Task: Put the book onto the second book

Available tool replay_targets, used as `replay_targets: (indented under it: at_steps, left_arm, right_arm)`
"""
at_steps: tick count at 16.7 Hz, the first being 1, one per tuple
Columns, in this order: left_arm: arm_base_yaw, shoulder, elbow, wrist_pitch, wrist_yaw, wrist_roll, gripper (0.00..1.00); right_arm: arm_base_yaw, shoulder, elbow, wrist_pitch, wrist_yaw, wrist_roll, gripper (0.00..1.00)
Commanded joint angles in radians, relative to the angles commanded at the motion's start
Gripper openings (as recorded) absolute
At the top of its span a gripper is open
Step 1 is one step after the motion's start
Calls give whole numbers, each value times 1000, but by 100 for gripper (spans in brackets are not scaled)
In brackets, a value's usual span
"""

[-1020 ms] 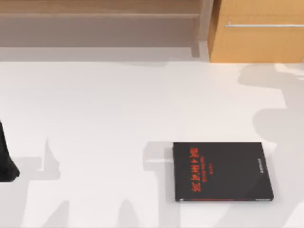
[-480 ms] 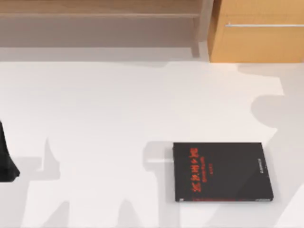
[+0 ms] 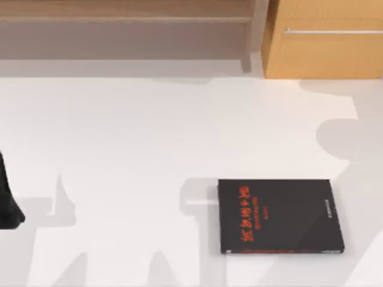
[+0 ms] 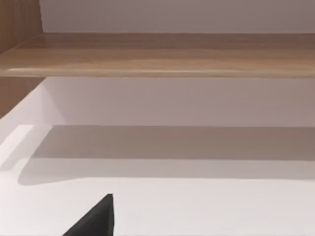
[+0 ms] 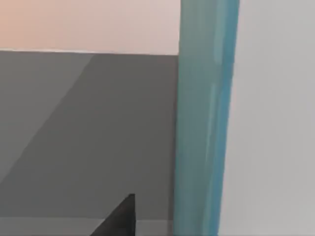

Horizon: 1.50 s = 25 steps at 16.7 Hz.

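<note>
Second book [image 3: 280, 216] lies flat on white table [image 3: 131, 149], right of centre toward near edge, black cover w/ red lettering up, red strip along lower edge. Nothing on it yet.

The book [image 5: 204, 118]: right wrist view has a teal band running close past the cam w/ pale surface beside it, prob. cover edge + page block. Reads as carried, but contact not visible; can't tell if right gripper is clamped on it or fingers apart. One dark fingertip [image 5: 118, 219] pokes in at frame edge, just beside the teal.

Step in hand, my read: carry phase, placement not begun. To do it well: bring the book over the black cover, square the edges, keep it level, lower till it touches, then let go. Dropping from height or landing off-centre could shove the thin one or leave overhang.

Left arm [image 3: 7, 200] parked at table's left edge, dark bulk only. Left wrist view: wooden shelf [image 4: 157, 54] ahead, one fingertip [image 4: 96, 219] in corner; fingers' state can't tell.

Wood cabinet [image 3: 326, 39] at far right.
</note>
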Motion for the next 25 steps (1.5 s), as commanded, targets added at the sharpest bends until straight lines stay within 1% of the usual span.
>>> replay_targets:
  at_steps: [9,10,25]
  left_arm:
    - [0,0,0,0,0,0,100]
    - [0,0,0,0,0,0,100]
    - [0,0,0,0,0,0,100]
  right_arm:
    - [0,0,0,0,0,0,2]
    - [0,0,0,0,0,0,0]
    - [-12,-47,-29,-15,-10,2,0]
